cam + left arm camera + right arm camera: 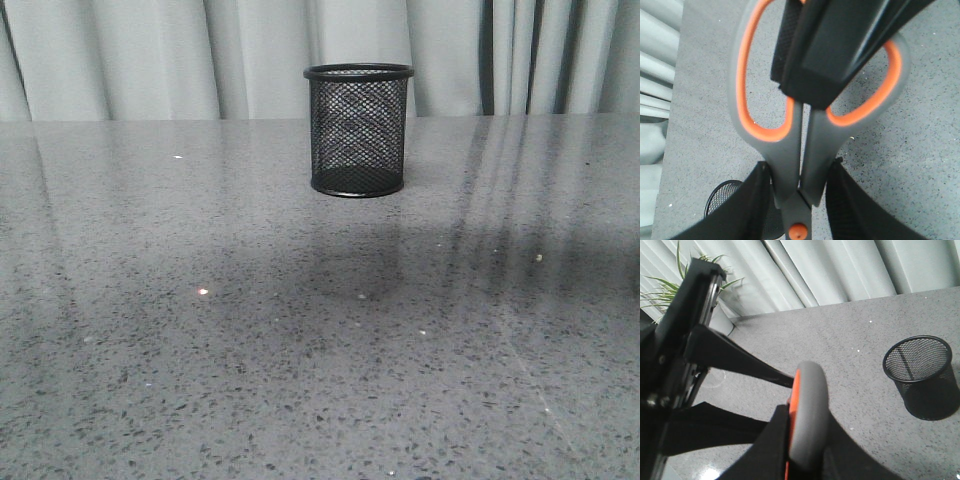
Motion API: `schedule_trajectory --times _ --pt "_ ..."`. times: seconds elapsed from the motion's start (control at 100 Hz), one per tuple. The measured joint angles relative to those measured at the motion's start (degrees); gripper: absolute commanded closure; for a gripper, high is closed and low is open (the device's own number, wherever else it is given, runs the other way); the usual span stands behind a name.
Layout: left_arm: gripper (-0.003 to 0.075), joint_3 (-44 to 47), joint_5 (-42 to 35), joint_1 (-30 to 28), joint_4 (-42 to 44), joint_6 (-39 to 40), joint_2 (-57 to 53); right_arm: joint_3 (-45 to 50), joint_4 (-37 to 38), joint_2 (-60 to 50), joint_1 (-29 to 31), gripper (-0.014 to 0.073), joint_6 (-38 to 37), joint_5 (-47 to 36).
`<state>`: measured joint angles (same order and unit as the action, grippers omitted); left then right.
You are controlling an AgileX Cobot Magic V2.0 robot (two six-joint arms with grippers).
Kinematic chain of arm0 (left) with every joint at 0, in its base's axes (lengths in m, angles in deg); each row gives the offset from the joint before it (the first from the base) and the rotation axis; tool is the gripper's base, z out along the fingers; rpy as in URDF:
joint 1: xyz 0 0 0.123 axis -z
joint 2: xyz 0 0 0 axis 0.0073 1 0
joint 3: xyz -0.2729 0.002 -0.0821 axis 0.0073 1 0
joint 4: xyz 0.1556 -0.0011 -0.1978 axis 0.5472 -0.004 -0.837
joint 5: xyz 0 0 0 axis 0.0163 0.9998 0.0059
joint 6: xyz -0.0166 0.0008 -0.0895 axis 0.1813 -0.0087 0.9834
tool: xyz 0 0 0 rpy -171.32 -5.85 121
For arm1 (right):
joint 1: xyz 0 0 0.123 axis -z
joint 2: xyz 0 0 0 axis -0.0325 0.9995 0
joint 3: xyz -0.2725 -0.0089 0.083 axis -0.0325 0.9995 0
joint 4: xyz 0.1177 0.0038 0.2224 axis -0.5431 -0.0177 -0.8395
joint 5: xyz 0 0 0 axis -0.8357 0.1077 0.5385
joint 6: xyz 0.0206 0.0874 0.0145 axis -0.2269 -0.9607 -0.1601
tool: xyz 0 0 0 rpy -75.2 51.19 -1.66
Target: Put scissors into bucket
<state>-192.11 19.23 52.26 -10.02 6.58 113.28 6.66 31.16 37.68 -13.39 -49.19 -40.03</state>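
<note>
The scissors [785, 150], with grey loop handles lined in orange, hang in the air above the table. My left gripper [799, 175] is open around their shank just above the orange pivot. My right gripper [807, 440] is shut on one handle loop [810, 405], and it shows in the left wrist view as a black block [802, 92] across the handles. The blades are hidden. The bucket [358, 130], a black mesh cup, stands upright and empty at the table's far middle. It also shows in the left wrist view [722, 195] and the right wrist view [920, 375]. Neither gripper nor the scissors show in the front view.
Grey speckled table [300, 350] with pale curtains [150, 60] along its far edge. The left arm [680, 340] fills one side of the right wrist view. A potted plant [670, 285] stands beyond the table by the curtains.
</note>
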Motion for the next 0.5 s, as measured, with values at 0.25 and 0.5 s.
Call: schedule_trajectory --times 0.25,0.5 --pt "0.0213 0.00 -0.60 -0.54 -2.10 0.26 -0.59 0.00 0.92 0.00 0.00 0.0648 1.47 -0.01" --pt "0.0261 0.00 -0.72 -12.15 -2.54 10.37 -5.29 -3.22 9.25 1.94 0.00 0.0647 1.84 -0.21"
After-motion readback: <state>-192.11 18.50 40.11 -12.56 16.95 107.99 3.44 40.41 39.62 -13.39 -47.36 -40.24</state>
